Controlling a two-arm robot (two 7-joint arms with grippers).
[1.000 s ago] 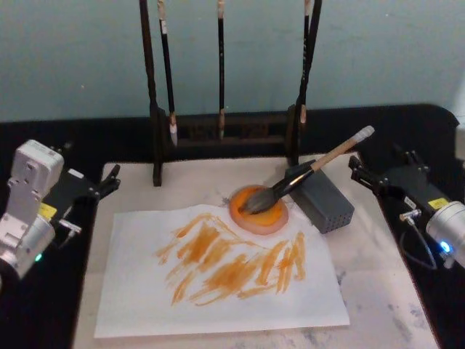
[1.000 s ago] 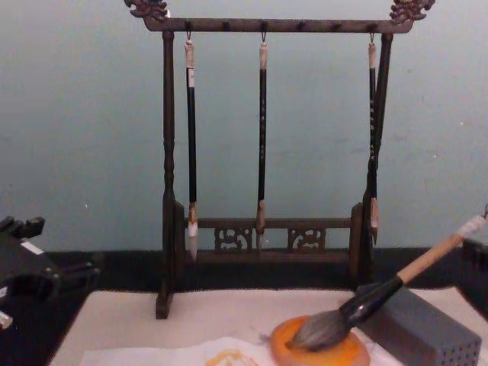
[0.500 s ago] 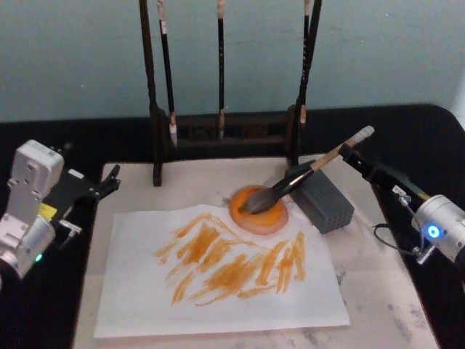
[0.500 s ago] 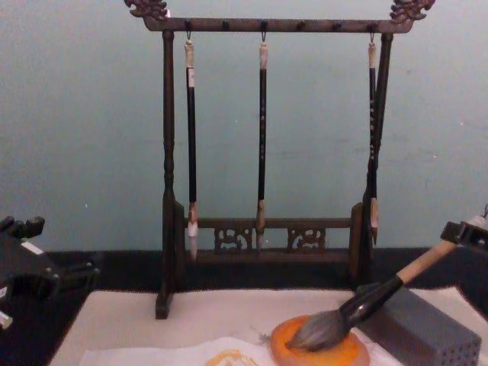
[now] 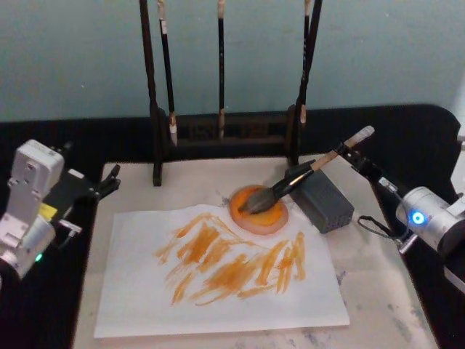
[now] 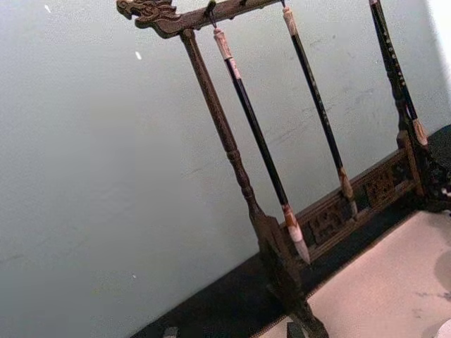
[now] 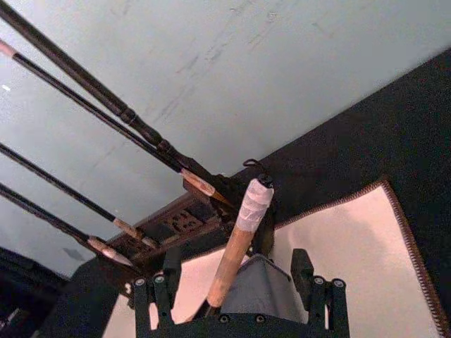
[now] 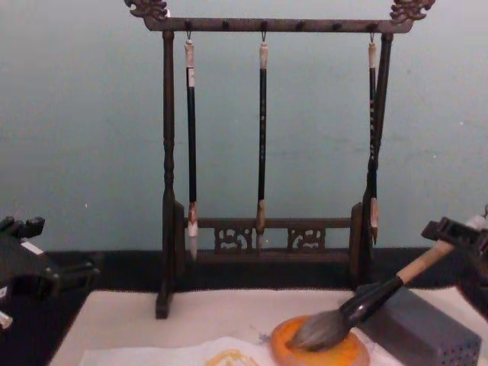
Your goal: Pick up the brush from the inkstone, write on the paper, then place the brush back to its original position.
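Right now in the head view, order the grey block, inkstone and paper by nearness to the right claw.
1. Grey perforated block, beside the right claw.
2. Inkstone, farther left.
3. Paper, front left.

Three slim brushes (image 8: pixel 262 137); one thick brush (image 5: pixel 298 176), inkstone (image 5: pixel 272 218), paper (image 5: pixel 138 305), grey block (image 5: pixel 330 207), rack (image 8: pixel 168 152).

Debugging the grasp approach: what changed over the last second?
The right gripper swung in from the right to the end of the brush handle. Its open fingers now straddle the handle, not yet closed. The brush itself hasn't moved: bristles on the inkstone, shaft leaning on the grey block. The left gripper stayed parked at the left, and the paper is unchanged.
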